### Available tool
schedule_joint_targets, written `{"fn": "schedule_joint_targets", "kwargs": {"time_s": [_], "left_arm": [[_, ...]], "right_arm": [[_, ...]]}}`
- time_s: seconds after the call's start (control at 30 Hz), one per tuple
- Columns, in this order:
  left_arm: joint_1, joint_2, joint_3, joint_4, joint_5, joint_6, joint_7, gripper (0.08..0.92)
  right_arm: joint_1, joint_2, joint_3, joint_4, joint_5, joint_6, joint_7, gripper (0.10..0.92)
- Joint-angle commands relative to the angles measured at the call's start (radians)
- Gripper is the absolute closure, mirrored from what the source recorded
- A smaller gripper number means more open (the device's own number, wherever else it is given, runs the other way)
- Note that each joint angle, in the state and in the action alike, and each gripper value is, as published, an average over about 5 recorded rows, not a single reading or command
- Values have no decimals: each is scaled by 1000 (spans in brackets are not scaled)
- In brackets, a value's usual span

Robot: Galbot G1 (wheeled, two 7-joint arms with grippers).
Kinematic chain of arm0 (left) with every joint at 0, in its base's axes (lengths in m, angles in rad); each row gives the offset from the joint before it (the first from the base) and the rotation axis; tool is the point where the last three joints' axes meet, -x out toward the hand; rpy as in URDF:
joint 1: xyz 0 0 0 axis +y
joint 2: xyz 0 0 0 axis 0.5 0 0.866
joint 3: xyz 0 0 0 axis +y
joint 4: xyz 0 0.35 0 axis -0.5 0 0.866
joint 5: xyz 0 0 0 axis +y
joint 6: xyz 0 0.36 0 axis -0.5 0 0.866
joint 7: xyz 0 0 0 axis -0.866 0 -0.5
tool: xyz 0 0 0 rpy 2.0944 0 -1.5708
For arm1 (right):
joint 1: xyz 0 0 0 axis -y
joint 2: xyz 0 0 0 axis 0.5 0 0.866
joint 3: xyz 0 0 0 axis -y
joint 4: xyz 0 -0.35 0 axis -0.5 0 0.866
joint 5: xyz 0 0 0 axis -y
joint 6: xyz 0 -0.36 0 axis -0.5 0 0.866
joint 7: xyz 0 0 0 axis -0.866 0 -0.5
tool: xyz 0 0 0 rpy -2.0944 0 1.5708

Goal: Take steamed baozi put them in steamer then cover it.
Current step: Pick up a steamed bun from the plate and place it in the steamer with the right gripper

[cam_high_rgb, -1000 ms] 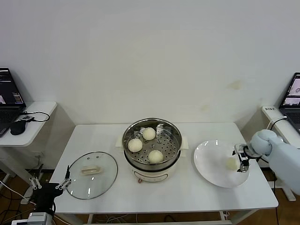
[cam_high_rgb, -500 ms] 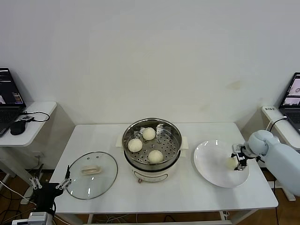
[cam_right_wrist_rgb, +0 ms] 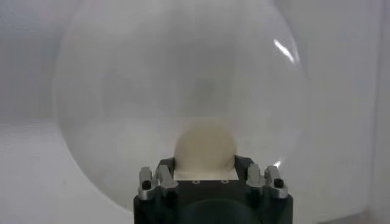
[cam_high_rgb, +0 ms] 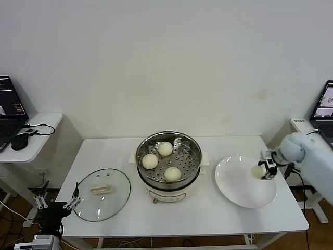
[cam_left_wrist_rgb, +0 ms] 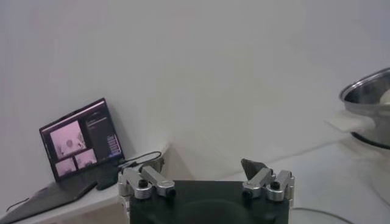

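Right gripper has its jaws clamped on the last baozi, over the plate. Squeeze harder or swing fast toward the steamer and you'll drop it.

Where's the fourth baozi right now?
In the head view, the fourth baozi is held in the right gripper above the white plate, right of the steamer.

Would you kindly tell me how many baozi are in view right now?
4: three sit on the tray of the steamer, at and; the fourth is gripped by the right tool above the plate.
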Motion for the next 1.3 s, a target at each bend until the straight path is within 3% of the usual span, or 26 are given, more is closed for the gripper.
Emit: {"fn": "schedule_joint_targets", "kwargs": {"time_s": [0.03,0.27,0.63,0.9,1.3], "left_arm": [[0,3,6,-4,4,1,0,177],[0,5,8,-10,1,0,0,177],[8,-11,6,-27,2,0,0,177],[4,-21,5,-31,-1,-1,0,177],[-9,-17,4,-17,-5,0,1,177]], "right_arm": [[400,-46,-290,183,238,-114,-5,412],[695,100,-523,264,450,-230,56,399],[656,377,-602,249,640,-430,178,397],[563,492,-617,165,620,-459,203,396],[478,524,-611,71,519,-448,194,397]]}}
